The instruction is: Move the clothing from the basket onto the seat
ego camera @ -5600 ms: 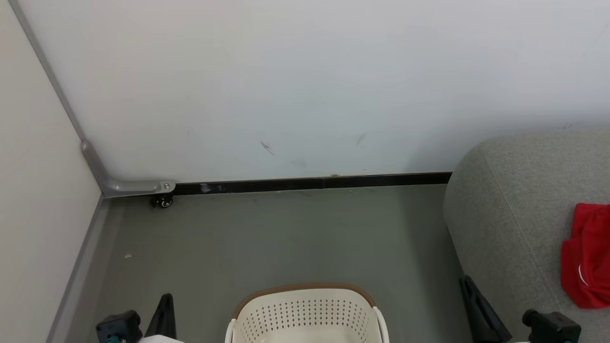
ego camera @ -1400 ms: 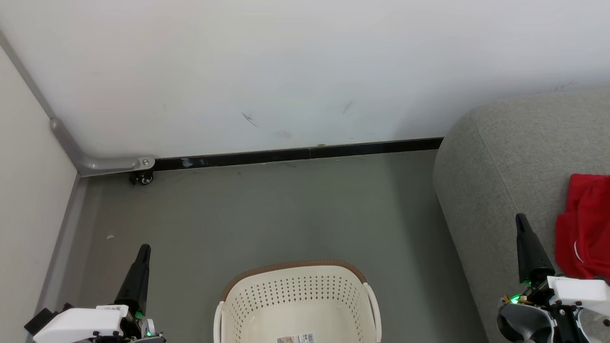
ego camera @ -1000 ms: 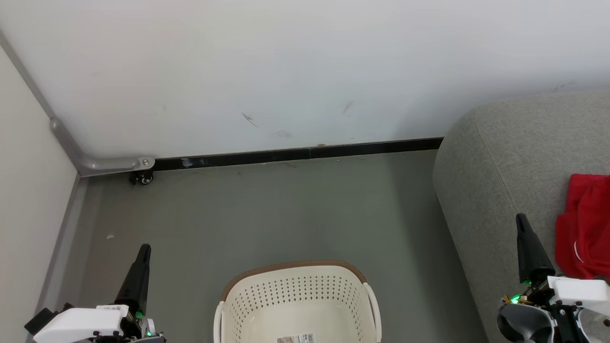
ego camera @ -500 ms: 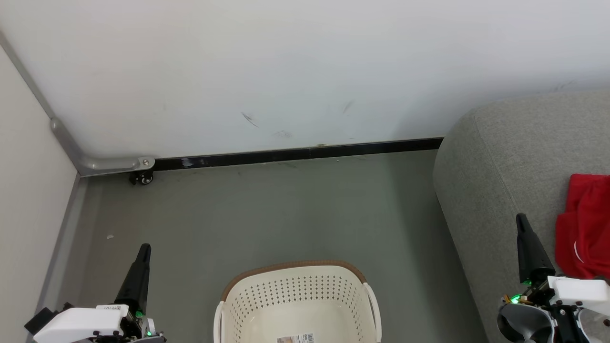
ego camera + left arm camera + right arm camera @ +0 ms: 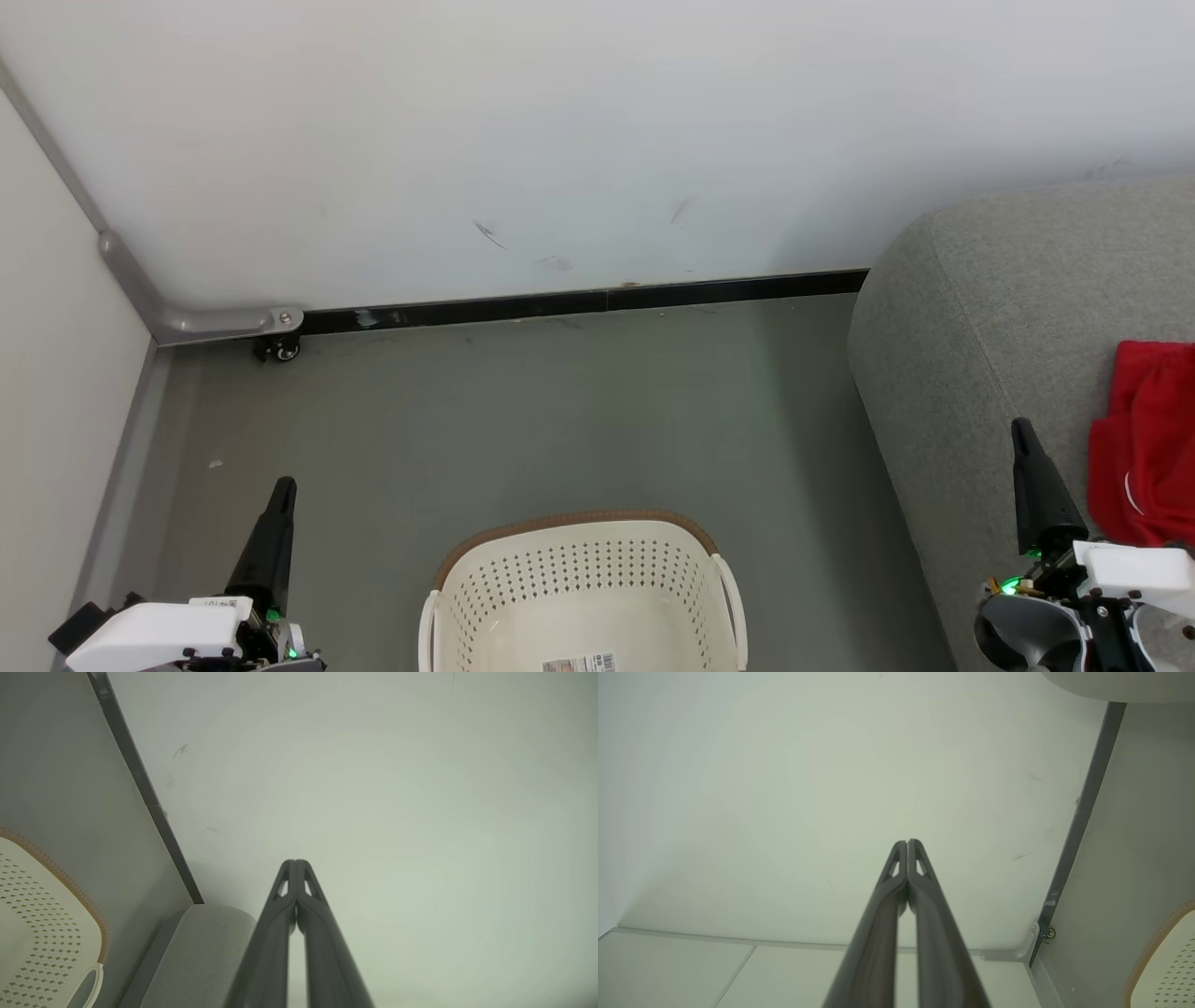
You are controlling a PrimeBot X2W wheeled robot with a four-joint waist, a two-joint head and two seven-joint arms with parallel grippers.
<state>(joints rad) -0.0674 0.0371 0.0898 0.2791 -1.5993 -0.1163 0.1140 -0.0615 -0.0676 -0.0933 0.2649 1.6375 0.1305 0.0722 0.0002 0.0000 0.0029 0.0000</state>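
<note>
The cream perforated basket (image 5: pixel 579 579) with a brown rim stands on the floor at the bottom centre; the part of its inside in view holds only a label. Red clothing (image 5: pixel 1144 448) lies on the grey seat (image 5: pixel 990 317) at the right edge. My left gripper (image 5: pixel 280 487) is shut and points up, left of the basket. My right gripper (image 5: pixel 1019 427) is shut, over the seat's front edge, just left of the clothing. The left wrist view has the shut left gripper (image 5: pixel 295 862), the basket (image 5: pixel 42 933) and the seat (image 5: pixel 205 947). The right wrist view has the shut right gripper (image 5: pixel 906 842).
A white wall (image 5: pixel 597 140) with a black skirting strip (image 5: pixel 597 301) closes the back. A side panel (image 5: pixel 47 392) stands at the left, with a small caster (image 5: pixel 278 350) at the corner. Grey floor (image 5: pixel 523 420) lies between the basket and the wall.
Over the last second nothing has moved. Since the oldest frame the head view has shifted and both grippers have risen into it.
</note>
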